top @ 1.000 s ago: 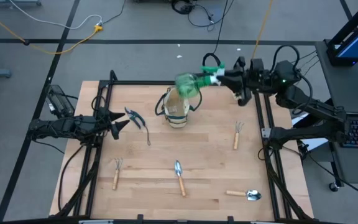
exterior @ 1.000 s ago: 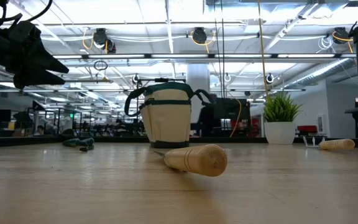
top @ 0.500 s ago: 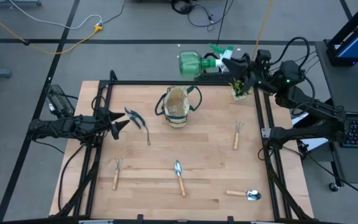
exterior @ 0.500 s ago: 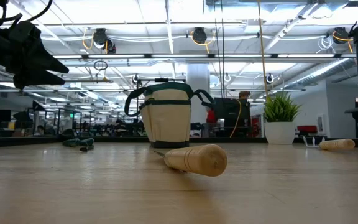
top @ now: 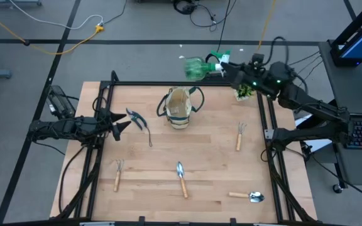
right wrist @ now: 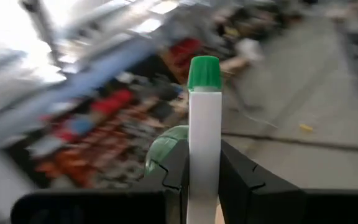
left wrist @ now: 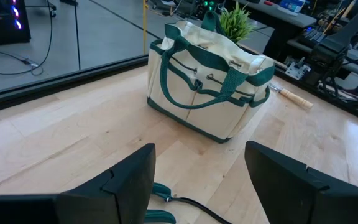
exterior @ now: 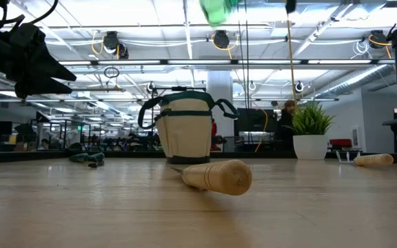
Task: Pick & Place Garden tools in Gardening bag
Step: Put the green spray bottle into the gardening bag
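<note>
1. Green spray bottle [top: 197, 67] hangs pinched at its neck in the right gripper [top: 226, 66], high beyond the table's far edge.
2. Gardening bag [top: 180, 108] stands upright; lowering the bottle base-first over its mouth looks best.
3. Left gripper [top: 119, 123] waits, fingers spread, beside pruning shears [top: 138, 121].

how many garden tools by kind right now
fork rakes: 2
trowels: 2
shears: 1
spray bottle: 1, held by the right gripper
total: 6
</note>
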Motion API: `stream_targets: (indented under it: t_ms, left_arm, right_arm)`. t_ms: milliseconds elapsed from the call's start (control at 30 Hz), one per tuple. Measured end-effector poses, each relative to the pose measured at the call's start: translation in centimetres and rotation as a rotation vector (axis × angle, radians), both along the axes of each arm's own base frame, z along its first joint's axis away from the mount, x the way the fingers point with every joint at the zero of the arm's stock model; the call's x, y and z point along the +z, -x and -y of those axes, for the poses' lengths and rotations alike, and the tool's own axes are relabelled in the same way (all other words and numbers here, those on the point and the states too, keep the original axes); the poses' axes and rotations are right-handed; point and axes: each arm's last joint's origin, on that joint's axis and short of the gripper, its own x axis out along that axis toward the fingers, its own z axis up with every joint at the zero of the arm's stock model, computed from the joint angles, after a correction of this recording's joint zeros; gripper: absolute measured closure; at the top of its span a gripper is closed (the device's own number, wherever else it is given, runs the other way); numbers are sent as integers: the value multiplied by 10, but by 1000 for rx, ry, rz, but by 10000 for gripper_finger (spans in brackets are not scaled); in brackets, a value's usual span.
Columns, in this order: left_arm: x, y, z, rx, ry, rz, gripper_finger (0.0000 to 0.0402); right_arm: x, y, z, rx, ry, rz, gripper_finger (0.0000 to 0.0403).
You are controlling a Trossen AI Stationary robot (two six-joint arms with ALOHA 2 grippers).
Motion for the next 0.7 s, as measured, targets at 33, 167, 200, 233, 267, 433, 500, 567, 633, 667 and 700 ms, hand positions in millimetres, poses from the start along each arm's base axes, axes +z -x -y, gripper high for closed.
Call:
stream_targets:
  t_ms: [33,167,200,233,267,433,500,567,633,667,700]
  left_arm:
    - [0,0,0,0,0,0,149]
    - [0,0,0,0,0,0,149]
    - [0,0,0,0,0,0,149]
    - [0,0,0,0,0,0,149]
    - [0,0,0,0,0,0,149]
    - [0,0,0,0,0,0,149]
    - [0,0,0,0,0,0,149]
    - [0,0,0,0,0,0,149]
    - [0,0,0,0,0,0,149]
    - [0,0,0,0,0,0,149]
    - [0,0,0,0,0,0,149]
  right_arm:
    - [-3,0,1,-29,-23,-28,359]
    - [-14,2,2,-107,-83,-117,359]
    - [-16,3,3,-118,-97,-136,359]
    - [-19,3,3,-129,-110,-155,359]
    - [-21,3,3,-137,-126,-170,359]
    - [-31,6,3,-186,-195,-249,359]
    - [-34,7,2,-189,-214,-274,359]
    - [-38,6,3,-193,-236,-295,359]
    - [-42,5,3,-197,-259,-325,359]
    - [-45,4,4,-200,-272,-339,359]
    - [-48,3,4,-203,-288,-355,359]
